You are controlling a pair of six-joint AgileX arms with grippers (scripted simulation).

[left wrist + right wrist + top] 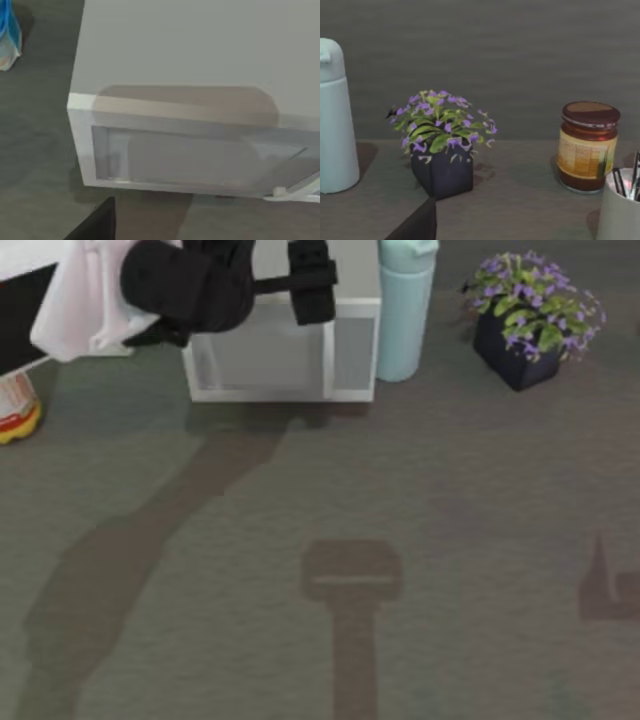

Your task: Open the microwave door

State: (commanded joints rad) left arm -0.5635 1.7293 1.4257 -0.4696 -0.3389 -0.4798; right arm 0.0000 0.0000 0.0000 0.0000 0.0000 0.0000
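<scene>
light-grey microwave (300, 365), pale blue bottle (405, 310)

bench (420, 540): dark grey-green, matte | microwave (283, 360) at 12 o'clock | pale blue bottle (404, 310) touching its right side | potted purple flowers (530, 320) at 1–2 o'clock | yellow-red container (15, 410) at 10 o'clock, cut by edge | jar (587, 147) and cup (620, 210) near flowers

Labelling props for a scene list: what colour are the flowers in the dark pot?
Purple flowers with green leaves; the right wrist view shows them best.
</scene>
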